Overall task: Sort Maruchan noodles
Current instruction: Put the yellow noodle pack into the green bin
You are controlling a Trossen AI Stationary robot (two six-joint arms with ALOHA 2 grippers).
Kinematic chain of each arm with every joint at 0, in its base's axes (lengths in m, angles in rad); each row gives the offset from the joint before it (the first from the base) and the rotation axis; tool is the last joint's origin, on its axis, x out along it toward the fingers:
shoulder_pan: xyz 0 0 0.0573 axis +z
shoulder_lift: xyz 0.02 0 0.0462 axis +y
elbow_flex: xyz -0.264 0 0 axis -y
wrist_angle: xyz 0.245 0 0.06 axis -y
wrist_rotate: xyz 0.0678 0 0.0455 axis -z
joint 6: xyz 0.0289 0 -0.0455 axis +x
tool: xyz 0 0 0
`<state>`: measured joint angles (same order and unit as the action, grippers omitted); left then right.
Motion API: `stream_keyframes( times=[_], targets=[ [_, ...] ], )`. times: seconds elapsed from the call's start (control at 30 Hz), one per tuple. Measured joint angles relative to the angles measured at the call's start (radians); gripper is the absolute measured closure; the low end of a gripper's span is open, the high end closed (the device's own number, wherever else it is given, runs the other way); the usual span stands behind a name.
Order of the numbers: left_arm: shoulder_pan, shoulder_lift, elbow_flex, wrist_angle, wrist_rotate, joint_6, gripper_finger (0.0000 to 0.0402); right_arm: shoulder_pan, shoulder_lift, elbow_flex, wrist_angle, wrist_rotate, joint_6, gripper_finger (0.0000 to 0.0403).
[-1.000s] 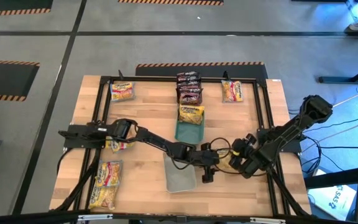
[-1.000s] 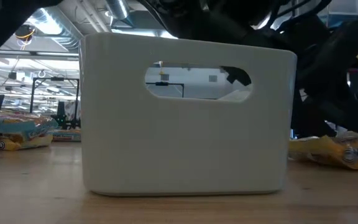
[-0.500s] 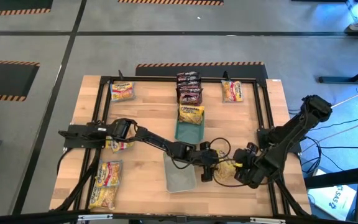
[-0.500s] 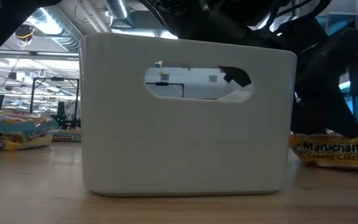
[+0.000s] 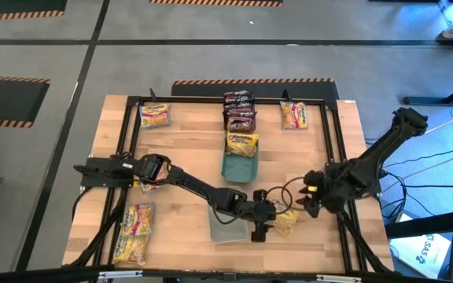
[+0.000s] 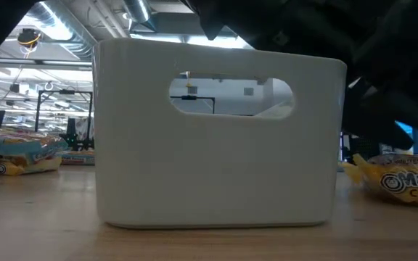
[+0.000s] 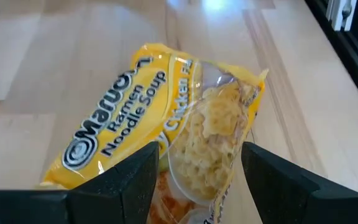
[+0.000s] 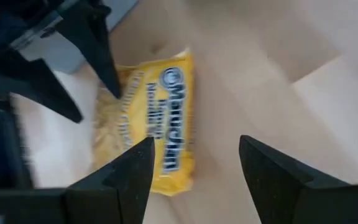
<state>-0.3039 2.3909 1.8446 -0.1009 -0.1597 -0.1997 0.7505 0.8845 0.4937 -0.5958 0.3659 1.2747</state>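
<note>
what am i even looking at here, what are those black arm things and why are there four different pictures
Two robot arms work at a wooden table, sorting packets of Maruchan noodles. One picture looks straight down on the whole table. One sits at table height, mostly blocked by a white bin. The other two come from cameras on each arm's wrist, looking past its two dark fingers.

From above, the left gripper reaches to the middle of the table, fingers open over a yellow noodle packet that lies flat on the wood. The right gripper waits just beside it, also open. Neither holds anything.

Other packets lie around the table: dark red ones stacked at the far edge, and a yellow one in a teal tray. A grey tray sits nearer.
</note>
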Motion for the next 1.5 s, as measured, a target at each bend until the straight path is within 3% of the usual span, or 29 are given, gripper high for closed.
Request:
stream_keyframes(
  times=[0.13, 0.5, 0.67, 0.87, 1.33, 1.5],
  targets=[
    [-0.008, 0.0, 0.0, 0.007, -0.003, 0.0, 0.0177, -0.076, -0.064, -0.127, 0.2, -0.118, -0.035, 0.018],
    [-0.014, 0.0, 0.0, 0.014, -0.004, 0.0, 0.0177, -0.336, -0.031, -0.34, 0.595, -0.404, -0.16, 0.018],
    [-0.017, 0.012, -0.005, 0.008, -0.019, 0.025, 0.0177, -0.399, 0.002, -0.357, 0.633, -0.472, -0.187, 0.018],
    [-0.013, 0.022, -0.054, 0.053, -0.061, 0.028, 0.0177, -0.405, 0.043, -0.357, 0.628, -0.517, -0.192, 0.018],
    [-0.008, 0.04, -0.055, 0.082, -0.066, 0.03, 0.0177, -0.404, 0.043, -0.357, 0.625, -0.482, -0.176, 0.0178],
    [-0.007, 0.041, -0.056, 0.09, -0.066, 0.03, 0.0177, -0.404, 0.043, -0.357, 0.628, -0.491, -0.124, 0.0127]
  ],
)
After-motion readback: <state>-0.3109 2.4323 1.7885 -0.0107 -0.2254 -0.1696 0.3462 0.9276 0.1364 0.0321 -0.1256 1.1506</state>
